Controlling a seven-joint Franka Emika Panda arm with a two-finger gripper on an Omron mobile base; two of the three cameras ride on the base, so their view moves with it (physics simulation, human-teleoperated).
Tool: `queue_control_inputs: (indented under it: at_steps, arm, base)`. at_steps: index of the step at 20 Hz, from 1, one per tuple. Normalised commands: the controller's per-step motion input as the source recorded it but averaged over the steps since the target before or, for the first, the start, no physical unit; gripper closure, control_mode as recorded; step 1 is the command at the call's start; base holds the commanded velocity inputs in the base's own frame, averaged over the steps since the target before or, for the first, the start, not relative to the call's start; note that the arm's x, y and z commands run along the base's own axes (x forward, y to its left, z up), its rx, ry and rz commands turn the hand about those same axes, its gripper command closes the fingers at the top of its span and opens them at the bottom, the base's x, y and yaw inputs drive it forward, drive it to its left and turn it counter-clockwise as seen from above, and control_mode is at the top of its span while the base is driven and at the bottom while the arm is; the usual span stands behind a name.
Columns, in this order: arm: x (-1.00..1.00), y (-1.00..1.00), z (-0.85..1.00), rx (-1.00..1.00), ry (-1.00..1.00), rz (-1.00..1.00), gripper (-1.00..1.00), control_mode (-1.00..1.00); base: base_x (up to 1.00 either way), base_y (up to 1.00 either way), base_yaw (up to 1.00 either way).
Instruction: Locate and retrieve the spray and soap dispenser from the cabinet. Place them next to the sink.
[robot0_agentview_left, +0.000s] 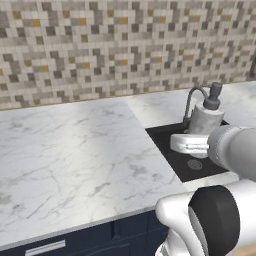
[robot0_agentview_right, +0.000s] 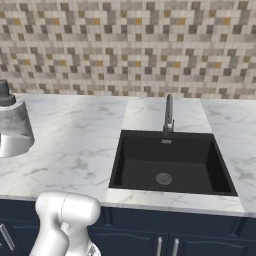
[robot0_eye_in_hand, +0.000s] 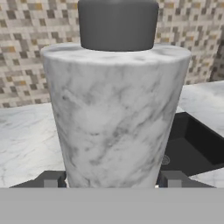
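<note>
My gripper (robot0_eye_in_hand: 112, 180) is shut on the soap dispenser (robot0_eye_in_hand: 116, 118), a grey marbled cylinder with a dark pump head. A dark fingertip (robot0_eye_in_hand: 51, 179) stands on each side of its base. In the left base view the soap dispenser (robot0_agentview_left: 205, 119) hangs upright in front of the sink (robot0_agentview_left: 172, 155), held by the white hand of my gripper (robot0_agentview_left: 192, 145). From the right base the soap dispenser (robot0_agentview_right: 15, 127) shows at the far left, in the air left of the black sink (robot0_agentview_right: 150, 172). The spray is out of view.
A curved dark faucet (robot0_agentview_right: 169, 114) rises behind the basin. White marble counter (robot0_agentview_left: 75, 155) spreads wide to the left of the sink, and a narrower strip (robot0_agentview_right: 235, 135) lies to its right. A mosaic tile wall (robot0_agentview_left: 100, 45) backs the counter. Navy drawers (robot0_agentview_left: 75, 242) run below.
</note>
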Motion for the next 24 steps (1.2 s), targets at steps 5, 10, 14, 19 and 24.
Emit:
queue_control_inputs:
  at_steps: [5, 10, 14, 19, 24]
  arm:
    - [0.81, -0.11, -0.14, 0.04, 0.0, 0.23, 1.0, -1.0]
    - [0.81, -0.18, -0.5, 0.0, 0.02, 0.31, 1.0, -1.0]
    - [0.65, -0.13, -0.89, -0.03, 0.0, 0.37, 1.0, -1.0]
    - [0.61, -0.07, -0.9, -0.05, -0.01, 0.38, 1.0, -1.0]
    - [0.59, -0.22, -0.75, -0.02, -0.11, 0.32, 1.0, -1.0]
  base:
    - [0.0, 0.0, 0.0]
    - [0.0, 0.0, 0.0]
    - [0.0, 0.0, 0.0]
    - [0.0, 0.0, 0.0]
    - [0.0, 0.0, 0.0]
